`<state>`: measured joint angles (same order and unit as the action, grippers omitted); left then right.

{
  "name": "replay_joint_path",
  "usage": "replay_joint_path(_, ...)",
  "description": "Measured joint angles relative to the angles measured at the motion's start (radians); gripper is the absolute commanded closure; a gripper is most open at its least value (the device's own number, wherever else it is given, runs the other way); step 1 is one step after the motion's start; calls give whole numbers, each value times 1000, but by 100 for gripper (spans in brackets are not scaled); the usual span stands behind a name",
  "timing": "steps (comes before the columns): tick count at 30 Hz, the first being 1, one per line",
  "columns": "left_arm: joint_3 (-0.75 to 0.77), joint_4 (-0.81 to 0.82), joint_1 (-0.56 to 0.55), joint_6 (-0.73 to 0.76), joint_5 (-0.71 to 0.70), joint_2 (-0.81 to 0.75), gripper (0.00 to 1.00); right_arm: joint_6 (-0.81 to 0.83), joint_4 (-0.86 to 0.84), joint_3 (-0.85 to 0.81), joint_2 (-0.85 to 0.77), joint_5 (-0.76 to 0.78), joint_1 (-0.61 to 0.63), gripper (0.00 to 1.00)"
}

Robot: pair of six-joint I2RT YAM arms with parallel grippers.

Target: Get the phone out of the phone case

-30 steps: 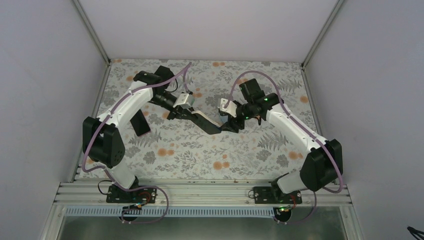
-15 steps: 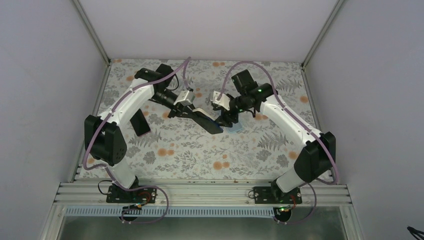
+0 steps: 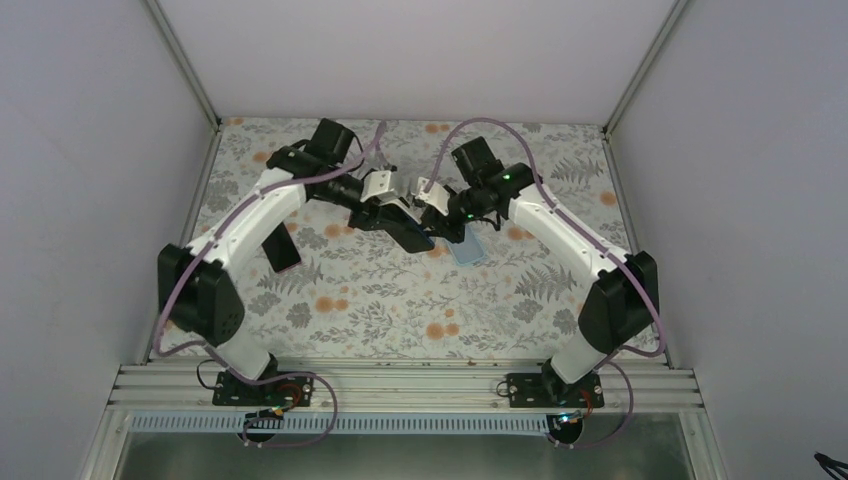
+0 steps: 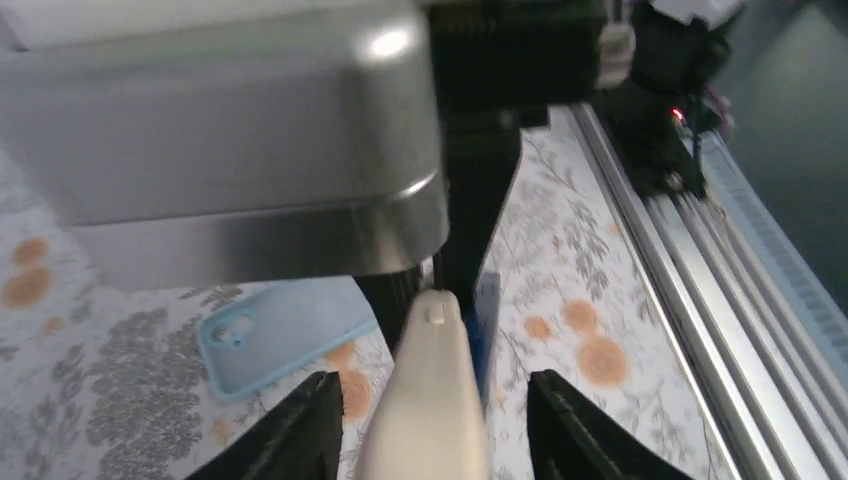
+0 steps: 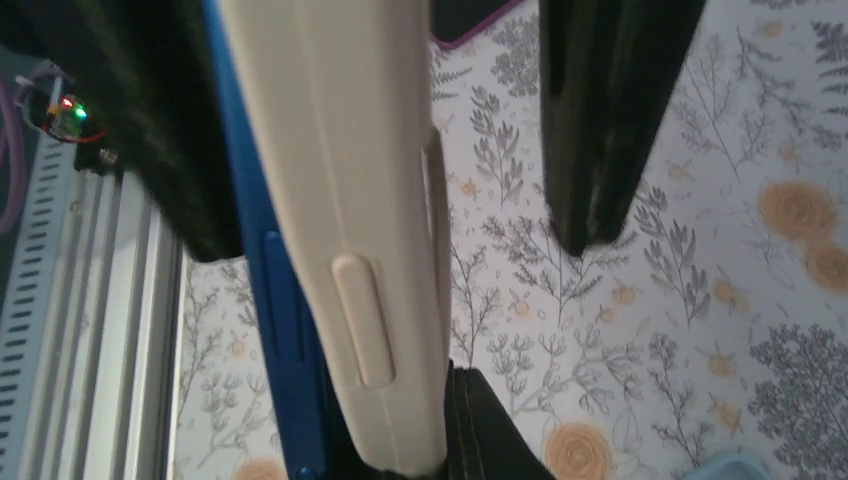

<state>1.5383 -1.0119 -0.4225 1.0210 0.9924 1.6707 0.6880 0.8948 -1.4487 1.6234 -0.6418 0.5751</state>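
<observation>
Handover underway. Phone (image 3: 412, 233) is up in the air over the far middle of the worktop (image 3: 380, 320), between the two arms, with its cream case (image 5: 330, 200) on.

A second ago it sat nearer and lower, with the left fingers (image 4: 300, 432) tight on one end and the right fingers (image 5: 595, 130) spread wide at the other. Now that's swapped. The right fingers have closed down across the phone's long edge. The left fingers have eased to part-open and stand either side of the phone's end, with a sliver of worktop showing on each side (so not pinching, going by the left wrist view).

Both arms have also swung toward the far side. That uncovers a light blue case (image 3: 468, 249) lying flat on the worktop just beside the phone, untouched.

The right wrist view shows a blue phone edge running alongside the cream wall. I can't tell if that side is already unclipped.

My read: the right arm now carries the load, and the left is free to re-grip the case rim and peel. Phone isn't out yet.
</observation>
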Motion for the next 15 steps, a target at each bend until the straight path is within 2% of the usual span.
replay_joint_path(2, -70, 138, -13, -89, -38, -76, 38, -9, -20, 4, -6, -29, -9, 96)
replay_joint_path(9, -213, 486, 34, -265, -163, -249, 35, -62, -115, 8, 0, -136, -88, 97)
replay_joint_path(15, -342, 691, 27, -331, -339, -337, 30, -117, -109, -149, 168, -158, -105, 96)
